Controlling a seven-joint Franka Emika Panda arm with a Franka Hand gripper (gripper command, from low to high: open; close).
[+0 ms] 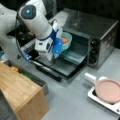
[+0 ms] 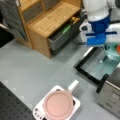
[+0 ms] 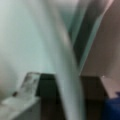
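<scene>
A teal bowl with something orange inside sits at the mouth of the open toaster oven, above the tray and the lowered glass door. My gripper, with its blue bracket, grips the bowl's near rim. In a front view the gripper hangs over the door with the bowl at the right edge. The wrist view is filled by the bowl's rim running between the fingers.
A pink round pan with a handle on a white base stands at the lower right, also seen in a front view. A wooden cabinet with open drawers stands beside the oven door. Grey tabletop lies between them.
</scene>
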